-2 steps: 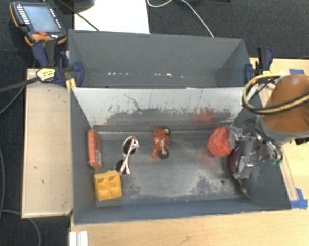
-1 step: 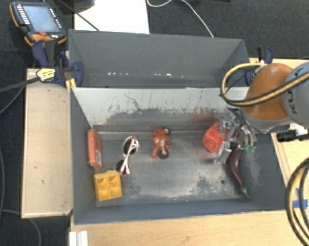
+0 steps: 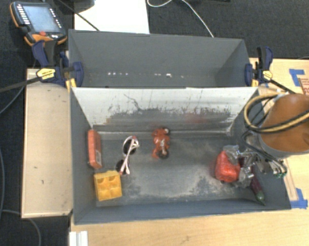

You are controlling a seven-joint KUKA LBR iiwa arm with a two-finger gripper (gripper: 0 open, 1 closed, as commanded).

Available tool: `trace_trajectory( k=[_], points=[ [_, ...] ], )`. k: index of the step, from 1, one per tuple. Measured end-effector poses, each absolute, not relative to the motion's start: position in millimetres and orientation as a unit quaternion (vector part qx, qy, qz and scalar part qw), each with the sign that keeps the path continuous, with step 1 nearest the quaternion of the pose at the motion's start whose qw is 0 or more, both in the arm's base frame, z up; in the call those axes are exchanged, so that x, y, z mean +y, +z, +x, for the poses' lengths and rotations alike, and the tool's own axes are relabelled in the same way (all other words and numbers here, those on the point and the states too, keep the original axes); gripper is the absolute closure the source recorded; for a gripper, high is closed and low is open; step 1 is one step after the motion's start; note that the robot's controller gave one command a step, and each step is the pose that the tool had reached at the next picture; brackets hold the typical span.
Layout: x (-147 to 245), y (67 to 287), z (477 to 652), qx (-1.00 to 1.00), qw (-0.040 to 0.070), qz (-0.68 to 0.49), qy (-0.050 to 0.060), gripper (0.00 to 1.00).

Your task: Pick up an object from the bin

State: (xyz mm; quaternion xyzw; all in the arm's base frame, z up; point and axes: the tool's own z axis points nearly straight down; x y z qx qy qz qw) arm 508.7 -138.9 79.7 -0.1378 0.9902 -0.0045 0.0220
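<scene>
Gripper (image 3: 243, 168) low in the right end of the grey bin (image 3: 159, 60), under the orange wrist cover and looped cables; open or closed, impossible to tell from this angle. Crowded on two sides: a crumpled red lump (image 3: 226, 168) tight against its left flank as viewed, a small dark maroon piece (image 3: 258, 190) just beyond it toward the front right corner. Unclear whether actually gripping the red lump or merely touching it. Well apart across bare floor, near the middle by the back slope, a red-orange toy figure (image 3: 161, 143). Farther left, white-framed sunglasses (image 3: 127, 155), then an orange-red bar (image 3: 94, 148) lying along the left wall, and a yellow building brick (image 3: 108, 184) at the front left. Hemmed closely by the right wall and front rim; wide open floor only toward the view's left.
</scene>
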Motion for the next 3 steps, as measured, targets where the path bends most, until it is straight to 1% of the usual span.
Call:
trace_trajectory(
  k=[2,3],
  points=[
    [-138.4,81.7,508.6,0.990,0.022,-0.138,-0.004,1.00],
    [-138.1,90.2,504.5,0.990,0.015,-0.138,-0.002,1.00]
  ],
)
